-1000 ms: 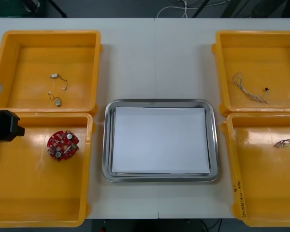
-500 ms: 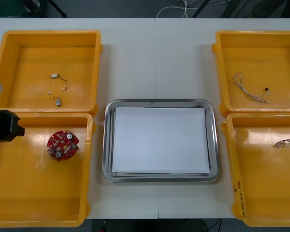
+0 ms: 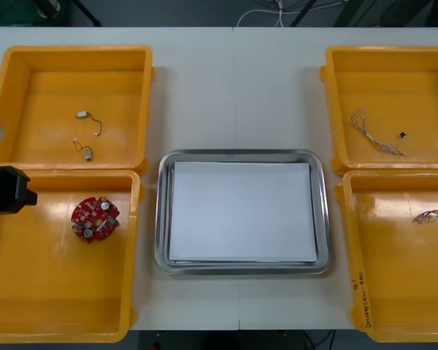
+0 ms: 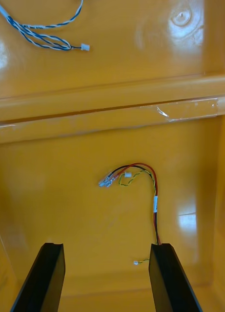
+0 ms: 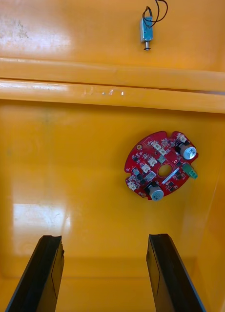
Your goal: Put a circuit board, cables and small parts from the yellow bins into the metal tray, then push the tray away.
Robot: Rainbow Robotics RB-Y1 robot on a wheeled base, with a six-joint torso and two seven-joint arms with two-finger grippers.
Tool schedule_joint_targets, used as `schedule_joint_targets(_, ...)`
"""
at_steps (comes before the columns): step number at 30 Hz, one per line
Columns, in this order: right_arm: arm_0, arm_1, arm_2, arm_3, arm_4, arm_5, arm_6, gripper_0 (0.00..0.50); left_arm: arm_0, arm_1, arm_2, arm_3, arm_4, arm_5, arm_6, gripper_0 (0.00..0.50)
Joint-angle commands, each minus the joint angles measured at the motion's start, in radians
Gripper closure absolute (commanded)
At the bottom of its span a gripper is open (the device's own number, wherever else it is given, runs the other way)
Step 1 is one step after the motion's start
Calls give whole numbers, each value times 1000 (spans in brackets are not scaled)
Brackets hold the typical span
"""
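While my left gripper [image 5: 105, 238] hangs over the near left bin [image 3: 51, 292] with its fingers set wide apart and nothing between them, the one round red circuit board [image 3: 95, 219] lies flat on that bin's floor, beyond the fingertips. Behind it, the far left bin [image 3: 36, 80] holds two small metal parts [image 3: 82, 114], lying apart from each other, each with a thin wire. In the middle of the bench [image 3: 233, 87] sits the single metal tray [image 3: 162, 219], white inside. On my right, the far right bin [image 3: 416, 80] holds one twisted blue and white cable [image 3: 376, 135], and the near right bin [image 3: 394, 292] holds one red and yellow cable [image 4: 154, 190]. My right gripper [image 4: 107, 245] hovers over that cable, fingers spread apart and gripping nothing, and the cable's tail runs down close beside one finger
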State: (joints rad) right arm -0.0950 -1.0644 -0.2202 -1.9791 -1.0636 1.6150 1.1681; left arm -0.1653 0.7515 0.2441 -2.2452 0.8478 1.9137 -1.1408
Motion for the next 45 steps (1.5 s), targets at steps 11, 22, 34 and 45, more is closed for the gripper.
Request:
schedule_joint_targets(11,-34,-9,-67,-15,11,-4,-13,0,49,-52,-9,-1,-1,6,78,0)
schedule_joint_targets(22,21,-12,-67,-15,11,-29,-5,0,26,-44,-11,-1,17,6,111,0)
schedule_joint_targets(34,107,-48,-67,-15,13,-112,19,0,-14,-40,-75,-1,4,6,257,0)
schedule_joint_targets(45,212,-88,-67,-12,-4,-230,61,0,-43,-41,-154,-2,-24,6,427,0)
